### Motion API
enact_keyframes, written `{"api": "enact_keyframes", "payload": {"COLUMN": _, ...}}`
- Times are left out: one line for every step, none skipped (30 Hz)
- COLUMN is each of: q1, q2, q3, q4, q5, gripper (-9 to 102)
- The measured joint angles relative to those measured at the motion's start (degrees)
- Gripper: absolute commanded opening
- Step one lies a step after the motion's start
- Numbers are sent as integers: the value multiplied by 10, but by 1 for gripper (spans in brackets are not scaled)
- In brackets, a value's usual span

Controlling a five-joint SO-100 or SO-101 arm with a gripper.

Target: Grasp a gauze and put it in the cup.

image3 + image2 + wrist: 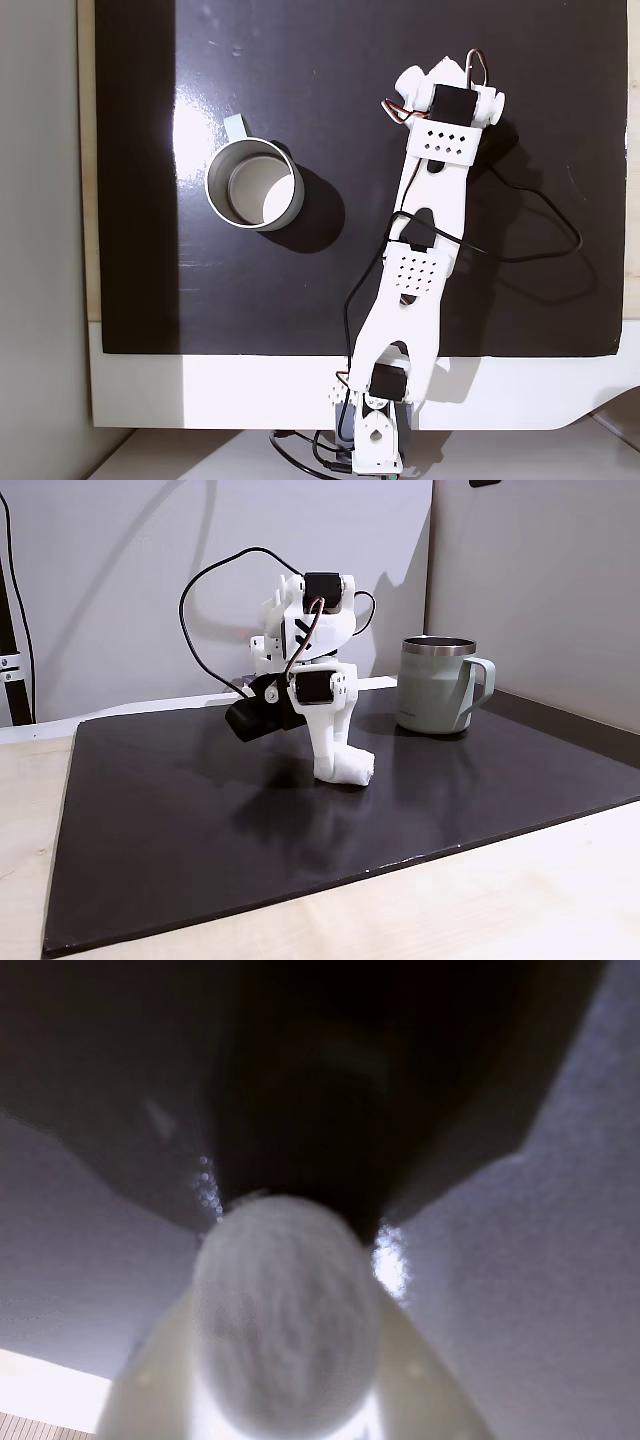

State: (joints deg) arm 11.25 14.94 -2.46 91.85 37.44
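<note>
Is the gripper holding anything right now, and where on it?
It looks shut on the gauze, pinching the roll across its sides down at the black mat. The gripper has not lifted it.

white gauze [352, 769], sage-green cup [434, 686], black mat [200, 820]

— How do we stand?
— Our arm [420, 270] reaches forward, folded at the elbow, wrist bent down to the mat.
— And our gripper [342, 767]?
— Fingers [420, 1380] pressed on both sides of the gauze [285, 1315].
</note>
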Motion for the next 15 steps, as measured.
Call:
{"api": "enact_keyframes", "payload": {"q1": 0, "q2": 0, "q3": 0, "q4": 0, "q5": 0, "gripper": 2}}
{"api": "enact_keyframes", "payload": {"q1": 0, "q2": 0, "q3": 0, "q4": 0, "q5": 0, "gripper": 2}}
{"api": "enact_keyframes", "payload": {"q1": 0, "q2": 0, "q3": 0, "q4": 0, "q5": 0, "gripper": 3}}
{"api": "enact_keyframes", "payload": {"q1": 0, "q2": 0, "q3": 0, "q4": 0, "q5": 0, "gripper": 3}}
{"api": "enact_keyframes", "payload": {"q1": 0, "q2": 0, "q3": 0, "q4": 0, "q5": 0, "gripper": 3}}
{"api": "enact_keyframes", "payload": {"q1": 0, "q2": 5, "q3": 4, "q4": 0, "q5": 0, "gripper": 3}}
{"api": "enact_keyframes", "payload": {"q1": 0, "q2": 12, "q3": 11, "q4": 0, "q5": 0, "gripper": 3}}
{"api": "enact_keyframes", "payload": {"q1": 0, "q2": 21, "q3": 20, "q4": 0, "q5": 0, "gripper": 3}}
{"api": "enact_keyframes", "payload": {"q1": 0, "q2": 34, "q3": 34, "q4": 3, "q5": 0, "gripper": 3}}
{"api": "enact_keyframes", "payload": {"q1": -2, "q2": 49, "q3": 50, "q4": 11, "q5": 0, "gripper": 3}}
{"api": "enact_keyframes", "payload": {"q1": -4, "q2": 67, "q3": 67, "q4": 11, "q5": 0, "gripper": 3}}
{"api": "enact_keyframes", "payload": {"q1": -6, "q2": 88, "q3": 83, "q4": 8, "q5": 0, "gripper": 3}}
{"api": "enact_keyframes", "payload": {"q1": -11, "q2": 112, "q3": 100, "q4": 11, "q5": 0, "gripper": 4}}
{"api": "enact_keyframes", "payload": {"q1": -14, "q2": 139, "q3": 118, "q4": 18, "q5": 0, "gripper": 4}}
{"api": "enact_keyframes", "payload": {"q1": -18, "q2": 166, "q3": 134, "q4": 18, "q5": 0, "gripper": 4}}
